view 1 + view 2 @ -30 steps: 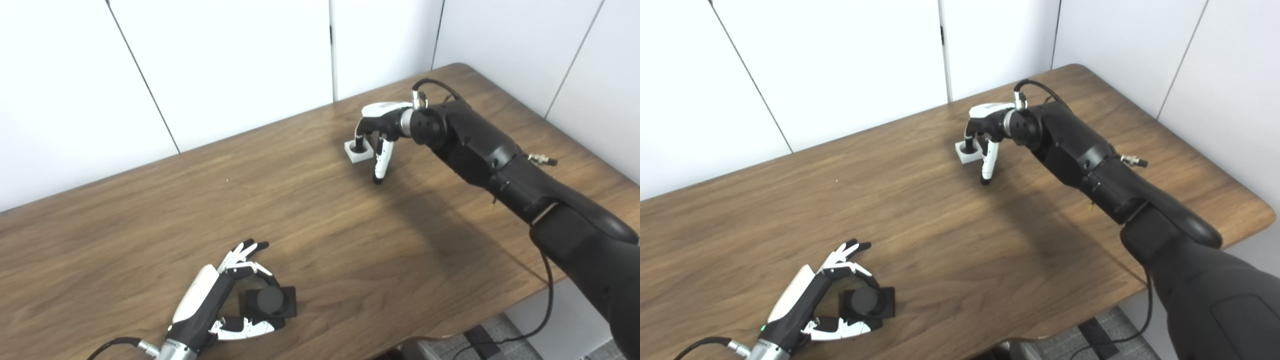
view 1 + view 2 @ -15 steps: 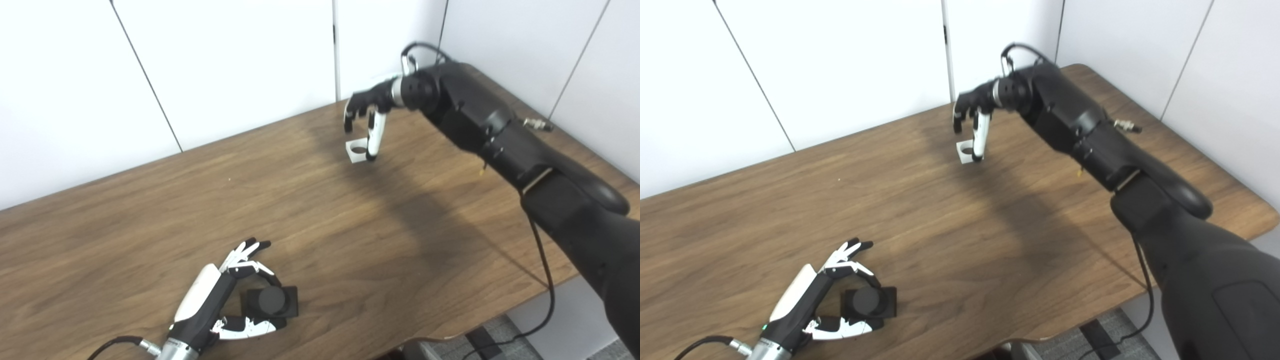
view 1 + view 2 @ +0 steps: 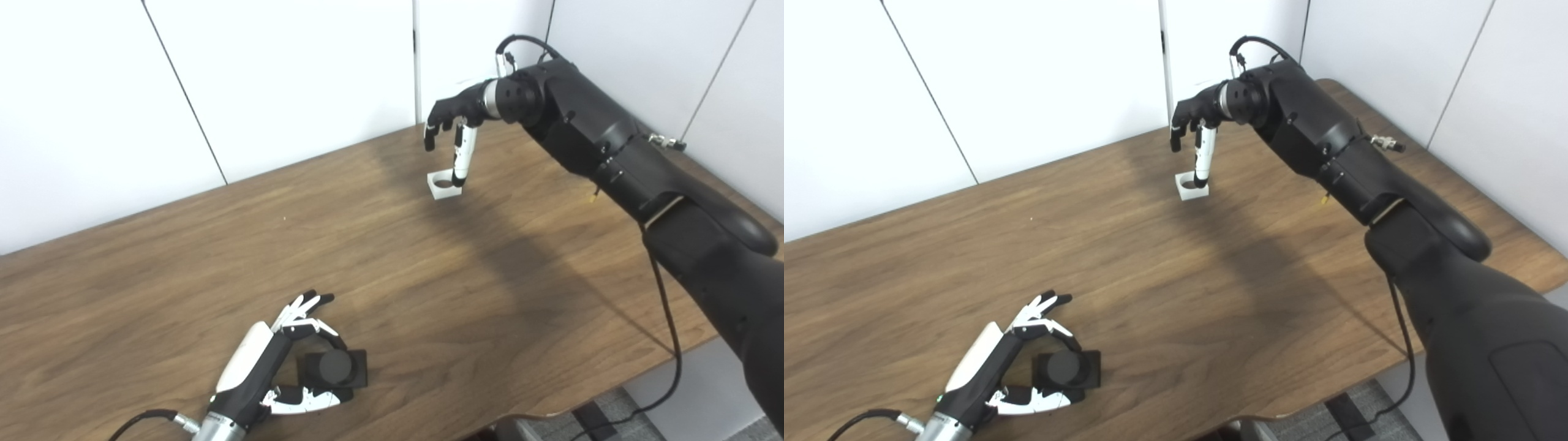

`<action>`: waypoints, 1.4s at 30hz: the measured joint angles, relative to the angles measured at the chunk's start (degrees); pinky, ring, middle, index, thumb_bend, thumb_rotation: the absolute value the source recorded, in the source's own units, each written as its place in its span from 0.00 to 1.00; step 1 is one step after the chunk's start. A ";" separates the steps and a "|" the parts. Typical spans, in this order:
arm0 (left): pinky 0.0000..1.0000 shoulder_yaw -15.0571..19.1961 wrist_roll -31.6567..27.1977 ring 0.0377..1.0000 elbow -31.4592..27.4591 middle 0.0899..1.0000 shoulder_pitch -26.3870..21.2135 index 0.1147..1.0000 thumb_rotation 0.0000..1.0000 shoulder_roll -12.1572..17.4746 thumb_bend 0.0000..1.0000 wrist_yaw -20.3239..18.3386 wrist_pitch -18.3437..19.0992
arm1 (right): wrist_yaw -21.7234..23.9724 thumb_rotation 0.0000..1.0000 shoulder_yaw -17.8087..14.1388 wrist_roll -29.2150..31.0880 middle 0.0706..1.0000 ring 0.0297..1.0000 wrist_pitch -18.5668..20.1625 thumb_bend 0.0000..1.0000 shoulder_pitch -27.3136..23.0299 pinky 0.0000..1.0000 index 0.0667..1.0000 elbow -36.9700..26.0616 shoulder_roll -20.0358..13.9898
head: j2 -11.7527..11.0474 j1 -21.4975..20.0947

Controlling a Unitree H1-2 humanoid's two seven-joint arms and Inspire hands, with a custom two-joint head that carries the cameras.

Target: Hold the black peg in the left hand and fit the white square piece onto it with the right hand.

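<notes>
The black peg (image 3: 334,367), a short cylinder on a square black base, rests on the wooden table (image 3: 380,257) near its front left edge. My left hand (image 3: 260,364) lies beside it, one finger curled over its far side and the thumb along its near side; the other fingers stick out. The white square piece (image 3: 442,187), with a round hole, lies flat at the back of the table. My right hand (image 3: 450,119) hovers above it with fingers apart, holding nothing. One long finger (image 3: 1202,156) points down, its tip at the piece's right edge.
White wall panels (image 3: 294,79) rise right behind the table's far edge. My right arm (image 3: 612,159) stretches across the right side of the table, a cable (image 3: 670,343) hanging from it past the front edge. Bare wood lies between the two hands.
My right hand has lifted off the white piece, where a finger was in its hole, and now hangs above it. The piece stays on the table. The left hand has not moved.
</notes>
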 measured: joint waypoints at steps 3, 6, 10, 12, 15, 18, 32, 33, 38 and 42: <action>1.00 0.00 0.00 1.00 0.00 0.93 0.00 0.42 0.06 0.00 0.52 0.00 0.00 | 0.00 0.20 0.02 -0.19 0.88 0.88 0.22 0.88 -0.14 0.74 0.76 0.04 0.00 | 0.09 0.18; 0.99 0.00 -0.02 1.00 0.00 0.93 0.00 0.42 0.06 0.02 0.52 -0.01 0.00 | 0.04 0.22 0.51 -1.07 0.91 0.89 0.37 0.90 -0.64 0.74 0.81 0.53 -0.01 | 0.09 0.18; 1.00 0.00 -0.02 1.00 0.00 0.93 0.00 0.42 0.06 0.02 0.52 -0.01 0.00 | 0.06 0.24 1.33 -2.25 0.92 0.89 0.37 0.91 -0.87 0.73 0.84 1.04 -0.01 | 0.00 0.70; 1.00 0.00 -0.02 1.00 -0.01 0.93 0.00 0.42 0.06 0.02 0.52 -0.01 0.00 | 0.06 0.24 1.68 -2.63 0.92 0.89 0.37 0.90 -0.86 0.73 0.85 1.56 0.03 | 0.09 0.97; 1.00 0.04 -0.02 1.00 -0.04 0.93 0.03 0.42 0.06 0.05 0.52 -0.01 0.01 | 0.07 0.24 1.95 -3.14 0.93 0.90 0.40 0.89 -0.88 0.74 0.86 2.33 0.17 | 0.18 0.97; 1.00 0.15 -0.02 1.00 -0.14 0.93 0.08 0.42 0.06 0.05 0.52 -0.14 0.05 | 0.06 0.25 2.29 -3.37 0.94 0.91 0.44 0.89 -0.91 0.73 0.87 3.44 0.41 | 0.18 0.97; 1.00 0.35 0.08 1.00 -0.56 0.93 0.39 0.42 0.06 0.10 0.52 -0.18 0.17 | -0.25 0.24 3.32 -5.88 0.96 0.93 1.23 0.89 -1.09 0.76 0.87 5.28 2.17 | 0.62 1.23; 1.00 0.34 0.10 1.00 -0.57 0.93 0.39 0.42 0.06 0.09 0.52 -0.18 0.18 | -0.31 0.24 3.32 -5.89 0.96 0.93 1.36 0.90 -1.04 0.76 0.87 5.28 2.18 | 0.62 1.23; 1.00 0.39 0.12 1.00 -0.67 0.93 0.51 0.42 0.06 0.10 0.52 -0.18 0.25 | -1.13 0.26 3.58 -7.11 0.94 0.91 1.45 0.91 0.26 0.75 0.87 5.85 2.37 | 0.88 1.67; 1.00 0.60 0.13 1.00 -0.93 0.93 0.74 0.42 0.06 0.22 0.52 -0.17 0.34 | -1.89 0.24 3.59 -7.19 0.94 0.91 1.45 0.92 1.42 0.76 0.86 7.15 3.61 | 1.14 1.76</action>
